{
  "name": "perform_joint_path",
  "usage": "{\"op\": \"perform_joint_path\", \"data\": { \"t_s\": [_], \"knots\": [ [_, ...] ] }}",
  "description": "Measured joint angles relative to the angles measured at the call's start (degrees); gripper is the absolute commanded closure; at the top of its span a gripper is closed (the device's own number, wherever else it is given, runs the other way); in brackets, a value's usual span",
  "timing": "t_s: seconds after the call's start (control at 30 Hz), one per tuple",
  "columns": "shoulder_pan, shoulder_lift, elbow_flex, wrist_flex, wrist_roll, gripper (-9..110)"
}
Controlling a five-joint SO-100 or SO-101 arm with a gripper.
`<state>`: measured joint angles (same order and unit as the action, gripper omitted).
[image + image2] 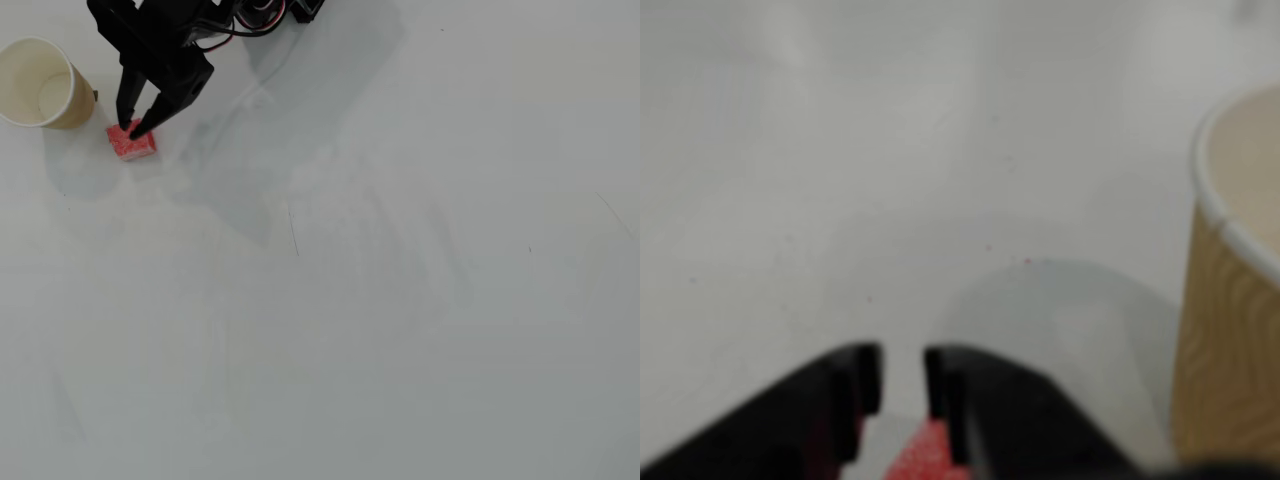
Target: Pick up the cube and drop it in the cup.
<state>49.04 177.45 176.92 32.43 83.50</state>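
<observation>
The red cube [133, 145] lies on the white table just right of the tan paper cup [40, 82] in the overhead view. My black gripper [131, 128] reaches down from the top edge, and its two fingertips sit on the cube's upper part. In the wrist view the fingers [855, 385] stand a narrow gap apart around the gripper's middle [902, 375]. The cube [923, 455] shows red between them at the bottom edge. The jaws are closed but not holding the cube. The cup [1230, 300] stands upright at the right edge, its white inside empty.
The white table [380, 300] stretches wide to the right and toward the bottom of the overhead view. The arm's body and cables [250, 15] are at the top edge. The arm casts a shadow [260, 140] right of the cube.
</observation>
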Motion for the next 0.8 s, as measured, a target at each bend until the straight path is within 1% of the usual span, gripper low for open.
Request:
{"op": "perform_joint_path", "data": {
  "t_s": [0.37, 0.47, 0.7, 0.8],
  "knots": [
    [-1.2, 0.0, 0.0, 0.1, 0.0, 98],
    [-1.2, 0.0, 0.0, 0.1, 0.0, 94],
    [-1.2, 0.0, 0.0, 0.9, 0.0, 81],
    [-1.2, 0.0, 0.0, 1.8, 0.0, 80]
  ]
}}
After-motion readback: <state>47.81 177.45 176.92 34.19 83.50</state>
